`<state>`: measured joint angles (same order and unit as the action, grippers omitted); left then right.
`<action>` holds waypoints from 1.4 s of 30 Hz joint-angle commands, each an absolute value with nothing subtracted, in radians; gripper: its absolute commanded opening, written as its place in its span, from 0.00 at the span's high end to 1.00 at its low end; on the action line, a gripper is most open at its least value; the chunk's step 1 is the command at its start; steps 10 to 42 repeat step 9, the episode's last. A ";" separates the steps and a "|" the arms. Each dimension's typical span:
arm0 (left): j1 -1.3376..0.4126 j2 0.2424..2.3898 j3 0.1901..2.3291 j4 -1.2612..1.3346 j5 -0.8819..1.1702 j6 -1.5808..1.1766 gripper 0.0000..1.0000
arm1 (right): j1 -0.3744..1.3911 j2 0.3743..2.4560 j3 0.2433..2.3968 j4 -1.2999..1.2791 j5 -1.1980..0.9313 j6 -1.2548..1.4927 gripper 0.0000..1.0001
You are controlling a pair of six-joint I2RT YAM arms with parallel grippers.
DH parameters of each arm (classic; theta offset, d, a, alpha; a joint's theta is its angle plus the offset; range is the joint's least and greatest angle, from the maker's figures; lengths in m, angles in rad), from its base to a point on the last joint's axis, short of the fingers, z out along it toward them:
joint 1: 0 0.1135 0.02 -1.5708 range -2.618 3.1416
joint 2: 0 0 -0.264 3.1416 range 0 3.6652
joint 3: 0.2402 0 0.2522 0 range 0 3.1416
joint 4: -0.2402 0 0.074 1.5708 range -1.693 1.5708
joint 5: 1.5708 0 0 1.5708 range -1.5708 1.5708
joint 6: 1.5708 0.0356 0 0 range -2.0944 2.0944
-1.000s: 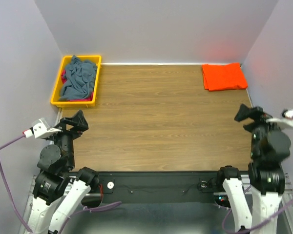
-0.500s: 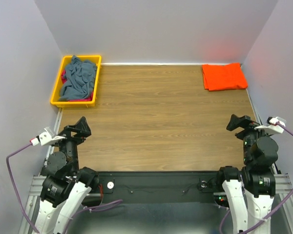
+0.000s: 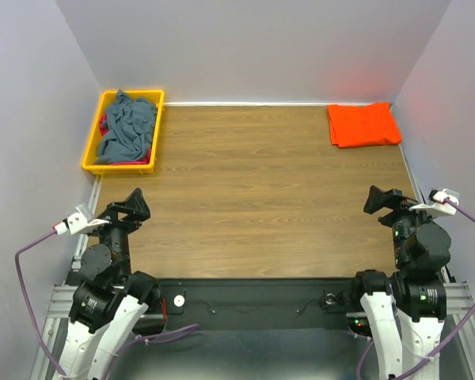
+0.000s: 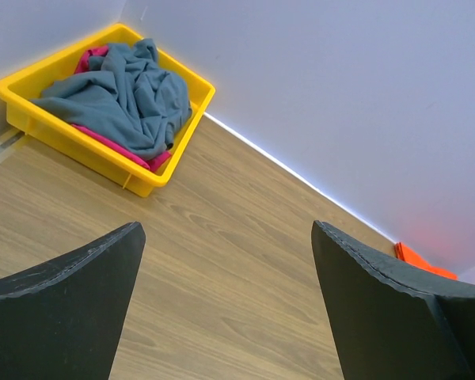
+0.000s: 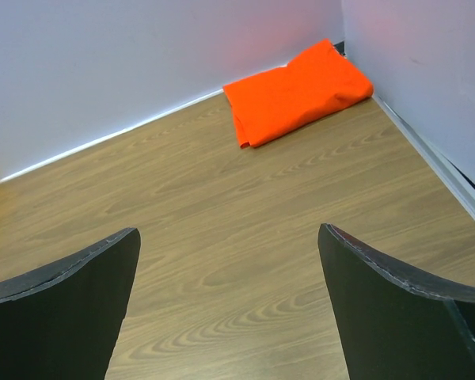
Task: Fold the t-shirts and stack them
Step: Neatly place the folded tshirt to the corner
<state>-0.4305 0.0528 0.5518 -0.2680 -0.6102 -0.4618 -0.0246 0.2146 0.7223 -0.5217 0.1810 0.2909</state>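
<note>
The left gripper (image 3: 131, 207) hangs above the near-left edge of the wooden table (image 3: 261, 198), its two dark fingers (image 4: 63, 301) spread wide with nothing between them. The right gripper (image 3: 382, 199) is poised the same way over the near-right edge, its fingers likewise apart and bare, only woodgrain showing in the gap on the wrist view. Neither arm touches any cloth.

Ahead of the left gripper, in the far-left corner, a yellow bin (image 3: 115, 168) sits against the side wall. A slate grey-blue t-shirt (image 3: 127, 127) is heaped in it, crumpled and unfolded, and it covers most of the bin. A strip of magenta cloth (image 4: 111, 142) shows beneath the grey-blue shirt, along the bin's edges.

Across the table, in the far-right corner where the back wall meets the side wall, the orange t-shirt (image 3: 363, 124) lies folded into a flat rectangle, well apart from the bin and from both grippers. A purple cable (image 3: 20, 261) loops from the left wrist.
</note>
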 commanded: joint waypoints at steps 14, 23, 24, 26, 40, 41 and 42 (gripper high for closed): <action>-0.430 0.058 0.540 -0.169 -0.629 -0.454 0.01 | -0.015 0.250 0.742 -0.457 0.137 0.253 0.00; -0.430 0.058 0.540 -0.169 -0.629 -0.454 0.01 | -0.015 0.250 0.742 -0.457 0.137 0.253 0.00; -0.430 0.058 0.540 -0.169 -0.629 -0.454 0.01 | -0.015 0.250 0.742 -0.457 0.137 0.253 0.00; -0.430 0.058 0.540 -0.169 -0.629 -0.454 0.01 | -0.015 0.250 0.742 -0.457 0.137 0.253 0.00; -0.430 0.058 0.540 -0.169 -0.629 -0.454 0.01 | -0.015 0.250 0.742 -0.457 0.137 0.253 0.00; -0.430 0.058 0.540 -0.169 -0.629 -0.454 0.01 | -0.015 0.250 0.742 -0.457 0.137 0.253 0.00; -0.430 0.058 0.540 -0.169 -0.629 -0.454 0.01 | -0.015 0.250 0.742 -0.457 0.137 0.253 0.00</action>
